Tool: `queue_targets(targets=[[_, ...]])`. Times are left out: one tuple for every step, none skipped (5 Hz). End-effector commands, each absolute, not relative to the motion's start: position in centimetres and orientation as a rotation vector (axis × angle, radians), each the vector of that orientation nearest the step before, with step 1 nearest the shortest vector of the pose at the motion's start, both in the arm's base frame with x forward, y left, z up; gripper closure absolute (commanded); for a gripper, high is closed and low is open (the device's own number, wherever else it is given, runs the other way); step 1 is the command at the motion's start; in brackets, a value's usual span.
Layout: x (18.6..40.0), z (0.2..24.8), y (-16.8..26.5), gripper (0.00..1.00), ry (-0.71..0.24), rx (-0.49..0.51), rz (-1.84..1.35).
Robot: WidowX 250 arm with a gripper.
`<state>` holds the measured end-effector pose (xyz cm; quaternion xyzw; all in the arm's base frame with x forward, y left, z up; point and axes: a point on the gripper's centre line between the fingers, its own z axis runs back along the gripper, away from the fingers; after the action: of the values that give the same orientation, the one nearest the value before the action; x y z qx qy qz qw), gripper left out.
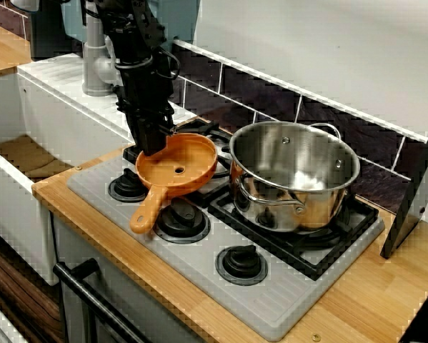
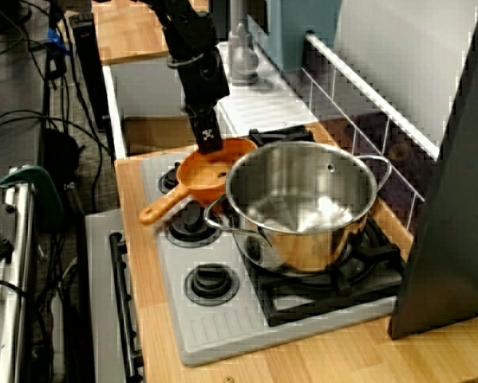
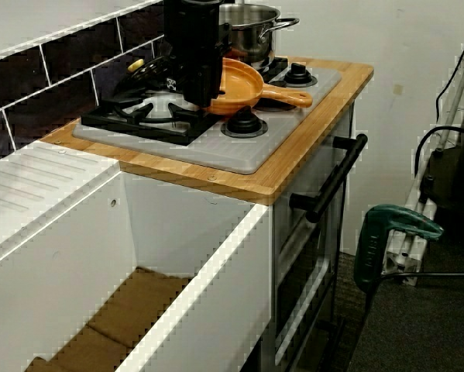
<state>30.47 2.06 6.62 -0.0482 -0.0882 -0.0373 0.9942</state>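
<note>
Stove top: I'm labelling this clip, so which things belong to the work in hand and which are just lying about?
In hand: the arm's fingers, down at the rim of the orange pan; whether they grip it is unclear.
Lying about: steel pot, stove knobs, tap, sink, green clamp.

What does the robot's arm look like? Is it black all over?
Almost. The arm is black and chunky, built of boxy parts, with thin black cables looping along its side. The gripper is black and narrow, with small white marks near its tip.
</note>
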Motion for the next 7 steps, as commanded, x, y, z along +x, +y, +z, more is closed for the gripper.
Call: queue_targets(targets=[[31.9,10.9,1.8,1.0,-0.218,-0.092,-0.085],[32.1,12.3,2.1,1.0,-0.211,-0.105,-0.08],[32.3,13.1,2.3,1.0,-0.204,-0.107,-0.09],[32.5,13.9,2.6,1.0,-0.193,-0.105,-0.109],[32.7,14.5,2.8,1.0,-0.189,-0.112,-0.103],[33.1,15.4,2.7,1.0,-0.183,-0.123,-0.104],[34.0,15.9,2.5,1.0,-0.165,-0.111,-0.104]])
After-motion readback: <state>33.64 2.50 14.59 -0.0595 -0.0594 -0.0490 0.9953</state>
